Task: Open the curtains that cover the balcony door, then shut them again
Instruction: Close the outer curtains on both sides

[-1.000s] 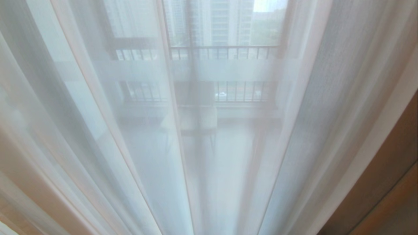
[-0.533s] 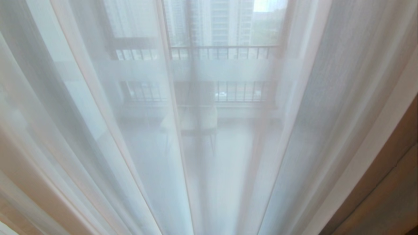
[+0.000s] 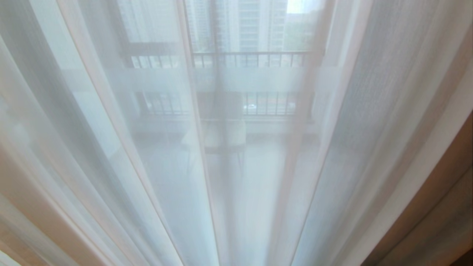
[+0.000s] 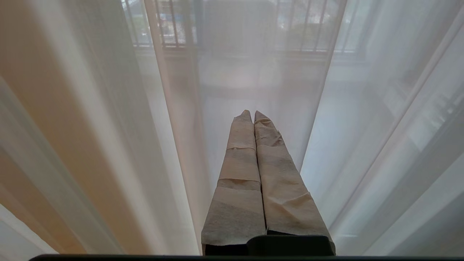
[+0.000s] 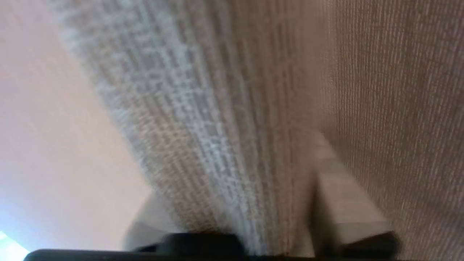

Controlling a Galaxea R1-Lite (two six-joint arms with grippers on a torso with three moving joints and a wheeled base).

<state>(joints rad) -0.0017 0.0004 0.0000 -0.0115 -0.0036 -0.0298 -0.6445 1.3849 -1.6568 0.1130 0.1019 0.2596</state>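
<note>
Sheer white curtains [image 3: 159,147] hang shut across the head view. The balcony door [image 3: 218,103], with its dark frame and frosted band, shows faintly through them. A beige woven drape [image 3: 439,207] hangs at the right edge. Neither gripper is in the head view. In the right wrist view a thick fold of the woven curtain [image 5: 203,108] fills the gap of my right gripper [image 5: 250,170]. One taped finger [image 5: 344,195] presses its side and the other is mostly hidden behind the cloth. My left gripper [image 4: 251,113] is shut and empty, pointing at the sheer panel [image 4: 253,72] without touching it.
A dark railing [image 3: 251,59] and a pale chair [image 3: 225,136] stand on the balcony behind the glass. Tall buildings show beyond. Beige drape folds [image 4: 54,127] hang beside my left gripper.
At the right of the head view the beige drape and the nearest sheer folds have shifted a little and blurred. The rest of the curtains hang as before.
</note>
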